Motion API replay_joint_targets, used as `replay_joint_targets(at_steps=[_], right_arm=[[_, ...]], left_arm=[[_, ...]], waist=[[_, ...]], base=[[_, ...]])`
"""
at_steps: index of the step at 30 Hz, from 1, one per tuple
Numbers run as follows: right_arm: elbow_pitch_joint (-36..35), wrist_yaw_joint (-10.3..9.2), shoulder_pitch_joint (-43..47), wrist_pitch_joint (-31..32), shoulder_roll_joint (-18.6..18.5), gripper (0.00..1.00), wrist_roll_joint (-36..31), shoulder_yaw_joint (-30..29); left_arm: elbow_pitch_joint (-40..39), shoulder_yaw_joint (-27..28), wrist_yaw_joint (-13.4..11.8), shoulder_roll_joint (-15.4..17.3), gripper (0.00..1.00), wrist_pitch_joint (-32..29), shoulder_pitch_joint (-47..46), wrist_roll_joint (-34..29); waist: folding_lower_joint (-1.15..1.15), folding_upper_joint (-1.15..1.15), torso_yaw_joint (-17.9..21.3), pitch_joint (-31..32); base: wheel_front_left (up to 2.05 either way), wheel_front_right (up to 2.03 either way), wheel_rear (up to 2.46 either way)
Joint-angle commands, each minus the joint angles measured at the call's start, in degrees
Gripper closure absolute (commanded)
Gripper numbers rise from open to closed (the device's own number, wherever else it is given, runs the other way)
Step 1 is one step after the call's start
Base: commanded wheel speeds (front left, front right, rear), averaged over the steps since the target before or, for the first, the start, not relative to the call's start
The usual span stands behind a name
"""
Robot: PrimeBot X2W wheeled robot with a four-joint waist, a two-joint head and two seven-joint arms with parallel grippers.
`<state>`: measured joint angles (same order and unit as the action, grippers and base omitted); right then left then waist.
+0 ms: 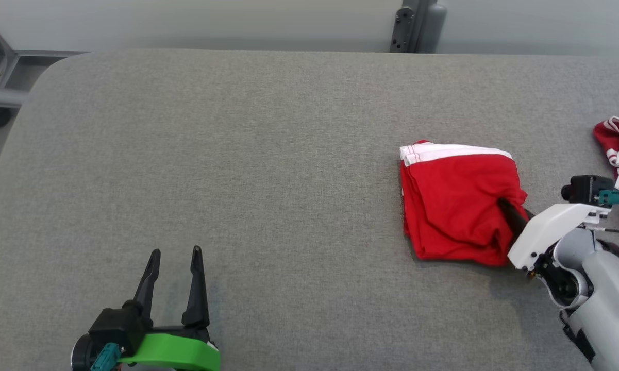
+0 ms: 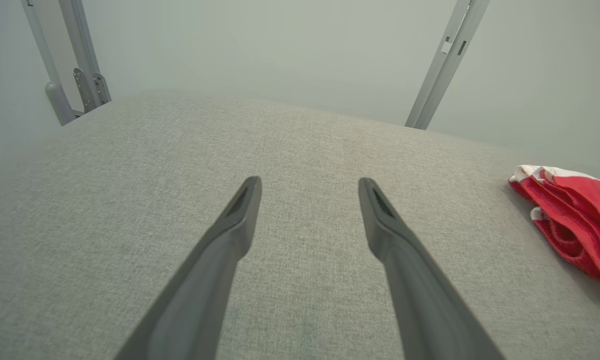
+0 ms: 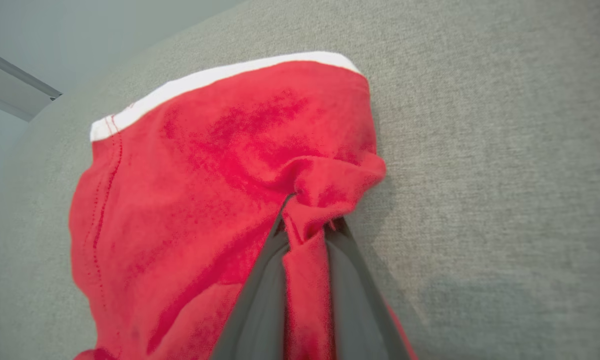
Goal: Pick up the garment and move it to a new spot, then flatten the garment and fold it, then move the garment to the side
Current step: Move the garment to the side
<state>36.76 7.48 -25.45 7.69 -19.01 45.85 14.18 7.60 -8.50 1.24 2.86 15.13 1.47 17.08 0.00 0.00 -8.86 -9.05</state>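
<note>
Our left hand (image 1: 176,250) sat nearest the head camera at the lower left, its two dark fingers spread and holding nothing, low over the front of the tabletop (image 1: 237,154). In its own wrist view the same hand (image 2: 308,181) showed bare grey cloth between the parted fingers.

We saw the tabletop as a broad grey fabric surface with a rounded far-left corner. A pale wall stood behind it.

We found the garment (image 1: 453,206) on the right half of the tabletop, well apart from our left hand. It was red and folded into a compact, roughly square bundle. A white band ran along its far edge, and layered folds showed down its left side. From the left wrist it appeared as a red heap (image 2: 579,215) at the right edge.

Our pale right forearm (image 1: 608,299) reached in from the lower right. Our right hand (image 1: 506,206) met the garment at its right edge. In the right wrist view this hand (image 3: 307,220) pinched a bunched ridge of the red cloth (image 3: 205,175) between its fingers.

We noted a second red-and-white cloth (image 1: 618,149) crumpled at the right edge of the head view, apart from the garment.

A grey post (image 1: 417,26) stood beyond the far edge.
</note>
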Motion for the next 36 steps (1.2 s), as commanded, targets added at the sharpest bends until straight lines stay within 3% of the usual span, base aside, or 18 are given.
replay_joint_targets(at_steps=[1, 11, 17, 22, 23, 24, 25, 26, 36], right_arm=[[-0.8, 0.00, -1.4, -0.9, -2.0, 1.00, 0.2, 0.8], [-9.3, -0.01, -8.8, 3.2, -20.0, 1.00, 1.0, 4.9], [-6.4, -0.01, -12.7, 7.4, -26.3, 1.00, -0.1, 1.9], [-0.5, -0.01, -13.9, 8.0, -29.6, 1.00, -6.2, 0.9], [0.7, -0.01, -14.1, 7.3, -30.2, 0.87, -8.0, 0.8], [2.0, -0.03, -14.3, 6.4, -30.6, 0.58, -10.0, 0.4], [3.5, -0.03, -14.2, 5.4, -30.6, 0.07, -11.9, 0.0], [5.5, -0.03, -14.2, 4.2, -30.1, 0.00, -13.6, -0.8], [19.2, -0.04, -12.4, -4.6, -23.4, 0.00, -25.9, -8.3]], left_arm=[[-0.4, 0.2, -0.1, 0.1, 0.00, 0.0, -0.7, 0.1], [-1.1, -1.3, 0.9, 0.1, 0.00, 0.0, -4.1, -0.2], [-0.6, -2.8, 1.9, 0.1, 0.00, 0.0, -6.3, -1.2], [0.2, -3.7, 2.5, 0.1, 0.00, 0.0, -7.0, -1.7], [0.3, -3.7, 2.5, 0.1, 0.00, 0.0, -6.8, -1.8], [0.5, -3.8, 2.7, 0.1, 0.00, 0.0, -6.6, -2.0], [0.7, -3.9, 2.8, 0.1, 0.00, 0.0, -6.3, -2.3], [0.8, -4.0, 2.9, 0.1, 0.00, 0.0, -6.2, -2.5], [0.9, -3.4, 3.1, 0.1, 0.00, 0.0, -5.4, -3.0]], waist=[[0.00, 0.00, 2.4, -0.8], [0.00, 0.00, 8.2, -4.7], [0.00, 0.00, 8.0, -8.7], [0.00, 0.00, 6.4, -10.2], [0.00, 0.00, 6.1, -10.4], [0.00, 0.00, 5.8, -10.5], [0.00, 0.00, 5.5, -10.6], [0.00, 0.00, 5.3, -10.6], [0.00, 0.00, 4.8, -9.5]], base=[[0.00, 0.00, 0.00], [0.00, 0.00, 0.00], [0.00, 0.00, 0.00], [0.00, 0.00, 0.00], [0.00, 0.00, 0.00], [0.00, 0.00, 0.00], [0.00, 0.00, 0.00], [0.00, 0.00, 0.00], [0.00, 0.00, 0.00]])
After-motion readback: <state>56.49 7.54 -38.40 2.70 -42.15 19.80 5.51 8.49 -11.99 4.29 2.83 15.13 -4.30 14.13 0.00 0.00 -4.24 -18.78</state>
